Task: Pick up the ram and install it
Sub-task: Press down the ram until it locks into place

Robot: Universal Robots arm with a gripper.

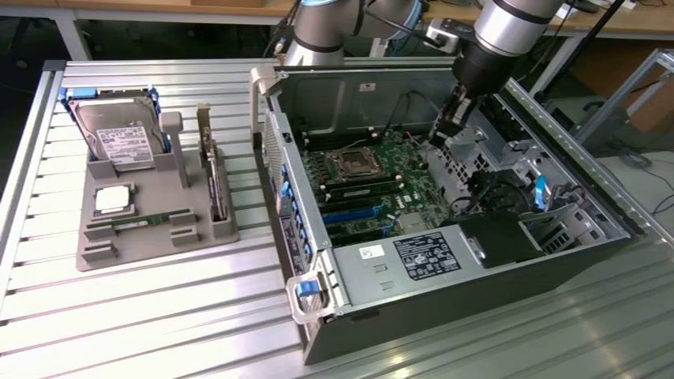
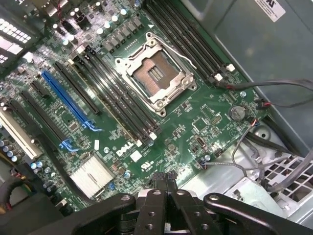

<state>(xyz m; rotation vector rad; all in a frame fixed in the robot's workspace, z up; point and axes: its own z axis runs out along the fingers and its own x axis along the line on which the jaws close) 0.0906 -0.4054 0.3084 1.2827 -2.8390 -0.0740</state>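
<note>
A thin green ram (image 1: 145, 222) stick lies flat in a slot of the grey holder tray (image 1: 158, 245), in the left half of the exterior view. Well apart from it, in the upper right, the gripper (image 1: 443, 136) hangs with fingers closed and empty inside the open computer case (image 1: 443, 268), above the motherboard (image 2: 161, 112).

The arm (image 1: 506, 31) runs off the exterior view's top edge. The computer case (image 1: 589, 260) ends short of that view's right edge. In the wrist view, the claw (image 2: 164, 182) covers part of the motherboard (image 2: 205, 112), whose small print is unreadable.
</note>
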